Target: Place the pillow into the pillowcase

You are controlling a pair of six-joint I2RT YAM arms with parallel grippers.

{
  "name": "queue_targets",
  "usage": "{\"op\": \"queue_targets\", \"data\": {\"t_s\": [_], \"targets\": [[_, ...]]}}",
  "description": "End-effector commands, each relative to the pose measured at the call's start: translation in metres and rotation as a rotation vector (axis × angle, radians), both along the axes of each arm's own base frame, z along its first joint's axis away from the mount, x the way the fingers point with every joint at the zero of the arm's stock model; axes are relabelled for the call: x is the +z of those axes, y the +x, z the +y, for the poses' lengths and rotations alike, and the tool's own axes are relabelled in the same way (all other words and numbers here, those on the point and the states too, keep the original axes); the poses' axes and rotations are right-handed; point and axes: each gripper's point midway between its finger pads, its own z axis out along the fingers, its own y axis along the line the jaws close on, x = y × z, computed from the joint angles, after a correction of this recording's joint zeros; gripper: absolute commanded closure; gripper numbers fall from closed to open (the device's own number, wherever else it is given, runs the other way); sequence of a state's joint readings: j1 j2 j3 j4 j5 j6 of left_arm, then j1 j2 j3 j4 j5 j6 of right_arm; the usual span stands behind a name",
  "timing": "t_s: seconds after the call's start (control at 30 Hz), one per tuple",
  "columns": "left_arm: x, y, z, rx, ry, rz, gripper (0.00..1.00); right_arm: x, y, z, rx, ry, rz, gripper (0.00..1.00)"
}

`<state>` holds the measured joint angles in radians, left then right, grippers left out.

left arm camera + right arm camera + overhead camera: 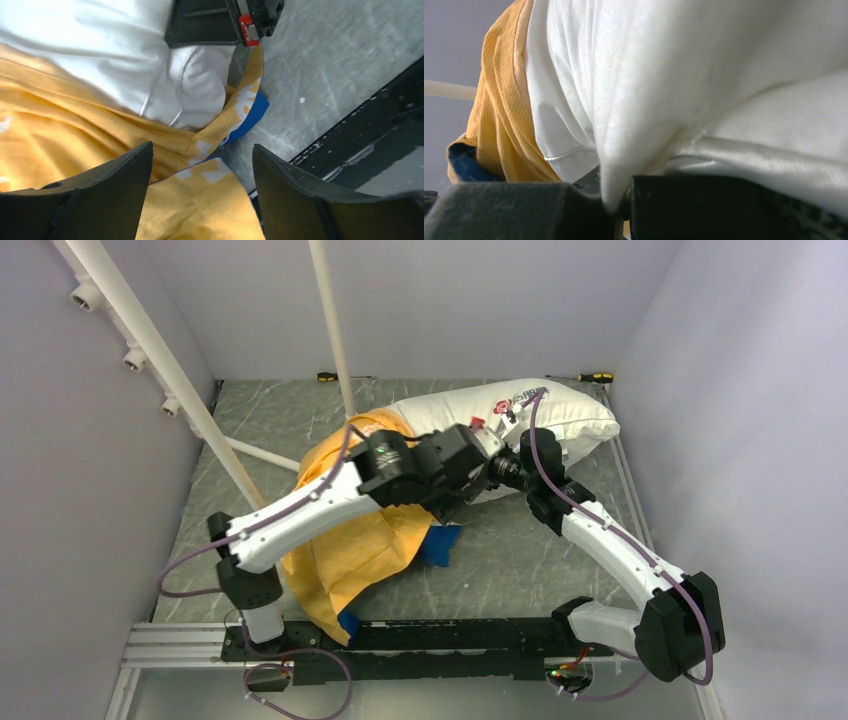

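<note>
Your right gripper (616, 197) is pinched tight on a fold of the pillow (565, 415), at its near edge. Your left gripper (201, 150) stands wide apart with nothing in it, over the pillow's left end. That end sits inside the mouth of the yellow pillowcase (350, 560). The pillow's right part lies bare on the table (520, 550). The case trails from the pillow's left end toward the arm bases.
</note>
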<state>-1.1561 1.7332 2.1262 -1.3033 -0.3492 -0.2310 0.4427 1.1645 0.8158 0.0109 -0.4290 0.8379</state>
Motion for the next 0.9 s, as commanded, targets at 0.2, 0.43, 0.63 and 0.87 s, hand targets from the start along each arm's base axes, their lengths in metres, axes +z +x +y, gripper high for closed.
{"op": "queue_targets", "data": {"t_s": [0.2, 0.43, 0.63, 0.87], "targets": [[0.015, 0.012, 0.07, 0.233, 0.169, -0.156, 1.0, 0.042, 0.009, 0.012, 0.036, 0.071, -0.131, 1.0], [0.045, -0.01, 0.177, 0.511, 0.09, -0.204, 1.0, 0.042, 0.008, 0.011, 0.038, 0.081, -0.129, 1.0], [0.055, -0.02, 0.263, 0.799, -0.096, -0.221, 1.0, 0.044, 0.008, 0.008, 0.036, 0.072, -0.131, 1.0], [0.039, -0.006, 0.296, 0.785, 0.218, -0.257, 0.31, 0.039, 0.009, 0.008, 0.039, 0.066, -0.117, 1.0]]}}
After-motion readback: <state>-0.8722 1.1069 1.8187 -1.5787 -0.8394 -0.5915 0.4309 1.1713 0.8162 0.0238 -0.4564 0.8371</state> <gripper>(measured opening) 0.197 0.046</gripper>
